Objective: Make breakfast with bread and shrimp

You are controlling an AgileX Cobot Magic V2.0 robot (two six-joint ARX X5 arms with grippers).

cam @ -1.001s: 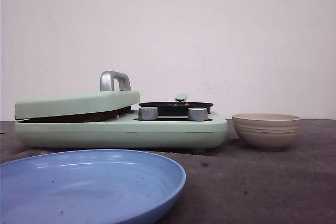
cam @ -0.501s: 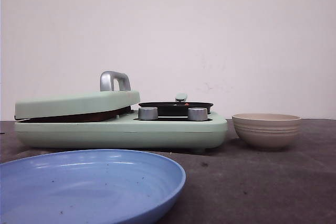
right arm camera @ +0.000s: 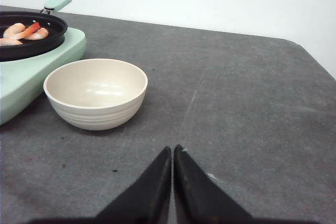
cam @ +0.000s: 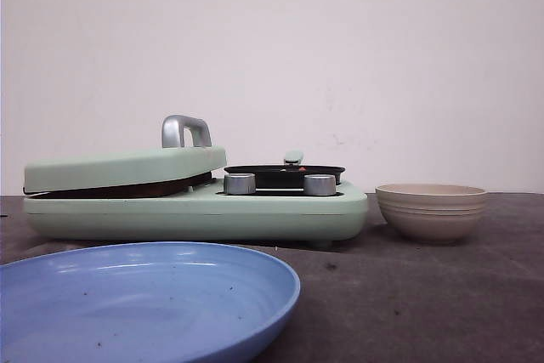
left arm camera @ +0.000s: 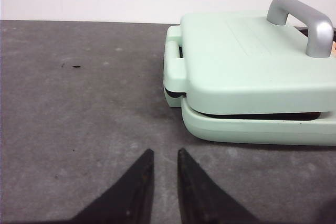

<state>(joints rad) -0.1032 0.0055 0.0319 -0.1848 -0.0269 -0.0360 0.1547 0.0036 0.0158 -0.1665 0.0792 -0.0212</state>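
The bread stayed hidden under the closed lid (left arm camera: 252, 56) (only a dark seam showed). Shrimp (right arm camera: 23, 31), perhaps three, lay in the black pan (right arm camera: 31, 43). One bowl (right arm camera: 95, 93), one plate (cam: 144, 299). Left pincer (left arm camera: 164, 157) slightly apart; right pincer (right arm camera: 172, 152) together.

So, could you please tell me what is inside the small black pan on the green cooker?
The black pan holds a few orange-pink shrimp, seen in the right wrist view. The rest of the pan runs out of frame, and the front view shows only its rim, so anything else inside is hidden.
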